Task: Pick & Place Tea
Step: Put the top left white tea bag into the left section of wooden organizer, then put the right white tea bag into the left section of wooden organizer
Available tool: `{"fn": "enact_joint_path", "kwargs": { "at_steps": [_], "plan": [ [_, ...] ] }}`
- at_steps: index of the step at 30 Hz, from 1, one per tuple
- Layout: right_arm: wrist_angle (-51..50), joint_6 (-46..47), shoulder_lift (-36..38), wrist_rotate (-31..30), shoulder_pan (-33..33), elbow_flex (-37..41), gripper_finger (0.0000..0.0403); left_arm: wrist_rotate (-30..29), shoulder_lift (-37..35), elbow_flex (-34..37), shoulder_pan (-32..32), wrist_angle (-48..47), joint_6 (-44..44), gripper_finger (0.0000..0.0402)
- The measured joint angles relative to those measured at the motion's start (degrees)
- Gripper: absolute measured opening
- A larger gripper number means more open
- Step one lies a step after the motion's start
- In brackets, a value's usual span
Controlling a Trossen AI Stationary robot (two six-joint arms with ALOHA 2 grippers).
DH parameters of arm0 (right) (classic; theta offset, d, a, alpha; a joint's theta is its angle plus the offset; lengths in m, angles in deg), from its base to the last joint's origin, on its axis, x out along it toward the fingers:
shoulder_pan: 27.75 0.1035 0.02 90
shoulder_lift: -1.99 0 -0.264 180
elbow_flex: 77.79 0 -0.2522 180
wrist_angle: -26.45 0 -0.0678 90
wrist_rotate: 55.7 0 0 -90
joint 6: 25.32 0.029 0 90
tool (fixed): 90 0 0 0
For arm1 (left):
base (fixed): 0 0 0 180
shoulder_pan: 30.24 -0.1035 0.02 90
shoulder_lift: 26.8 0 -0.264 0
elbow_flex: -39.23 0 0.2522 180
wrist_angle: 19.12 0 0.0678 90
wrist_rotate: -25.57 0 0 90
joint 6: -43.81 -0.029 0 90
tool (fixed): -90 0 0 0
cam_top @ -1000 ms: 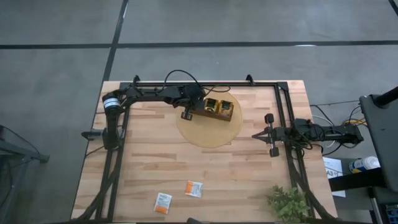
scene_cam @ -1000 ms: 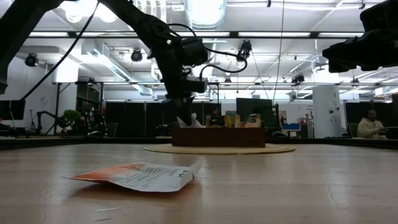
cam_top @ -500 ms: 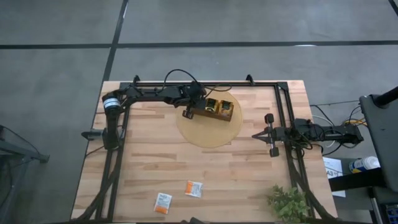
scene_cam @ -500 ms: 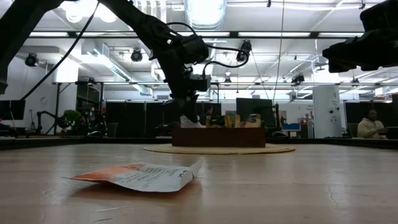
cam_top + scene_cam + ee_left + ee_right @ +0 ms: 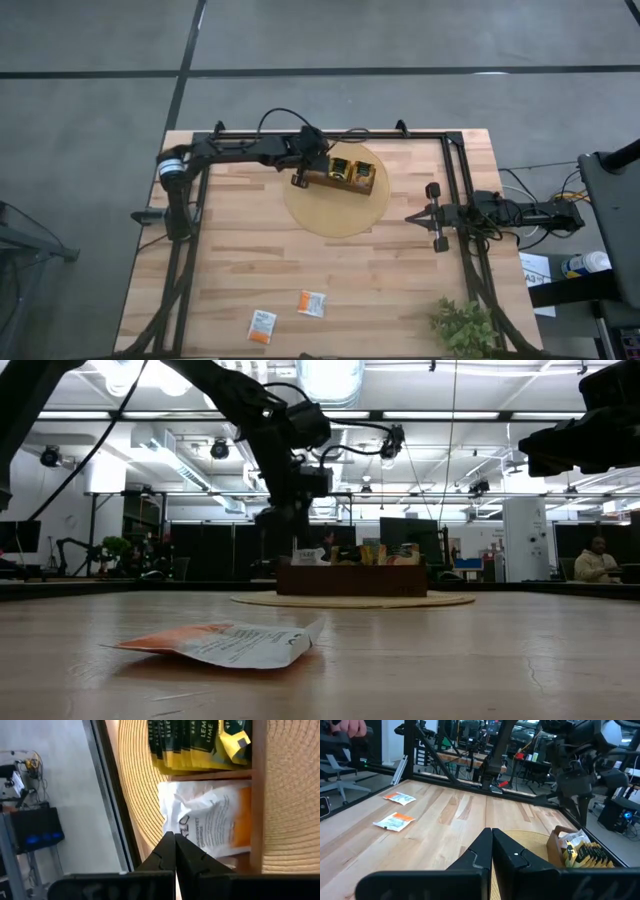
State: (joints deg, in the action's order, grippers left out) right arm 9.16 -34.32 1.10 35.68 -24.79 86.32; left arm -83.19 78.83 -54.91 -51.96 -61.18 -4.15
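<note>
My left gripper [image 5: 299, 181] hung over the left end of the wooden tray [image 5: 368, 185], its fingers pressed together and holding nothing. The tray sat on a round woven mat [image 5: 335, 215] toward the far side of the table [image 5: 400, 290], which seemingly made it the collection point for the tea. In my left wrist view, a crumpled white-and-orange packet [image 5: 212, 827] lay in the end compartment just beyond my fingertips [image 5: 169, 842], with no visible gap between us, though I could not tell whether we touched. Yellow-green packets [image 5: 195, 742] stood filed on edge in the next compartment, evidently sorted by kind. The white-and-orange one lay loose and rumpled rather than upright, as a dropped packet would.

Two more white-and-orange packets [image 5: 262, 326] [image 5: 312, 303] lay flat near the table's front edge, well apart from both my grippers, likely the next to fetch. My right gripper [image 5: 437, 217] waited, fingers together and empty, at the table's right side, beside the mat.
</note>
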Motion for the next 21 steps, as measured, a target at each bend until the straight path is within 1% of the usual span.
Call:
{"fn": "enact_joint_path", "kwargs": {
  "at_steps": [3, 5, 7, 11, 14, 17, 21],
  "plan": [
    [0.0, 0.0, 0.0, 0.0, 0.0, 0.0, 0.0009, 0.0, -1.2, -0.5, 0.5, -1.8, 3.5, 0.0000],
    [0.0, 0.0, 0.0, 0.0, 0.0, 0.0, 0.0009, 1.2, -2.5, -1.1, 1.1, -3.4, 6.9, 0.0000],
    [0.0, 0.0, 0.0, 0.0, 0.0, 0.0, 0.0009, 3.9, -4.1, -1.3, 1.8, -5.2, 9.9, 0.0000],
    [0.0, 0.0, 0.0, 0.0, 0.0, 0.0, 0.0009, 11.8, -7.6, -1.0, 4.3, -8.6, 15.9, 0.0000],
    [0.0, 0.0, 0.0, 0.0, 0.0, 0.0, 0.0009, 15.3, -9.7, -1.0, 7.2, -12.6, 20.2, 0.0000],
    [0.0, 0.0, 0.0, 0.0, 0.0, 0.0, 0.0009, 15.7, -11.5, -0.9, 10.7, -15.5, 26.8, 0.0000],
    [0.0, 0.0, 0.0, 0.0, 0.0, 0.0, 0.0009, 18.3, -13.2, -0.8, 15.5, -19.4, 36.4, 0.0002]
  ]
}}
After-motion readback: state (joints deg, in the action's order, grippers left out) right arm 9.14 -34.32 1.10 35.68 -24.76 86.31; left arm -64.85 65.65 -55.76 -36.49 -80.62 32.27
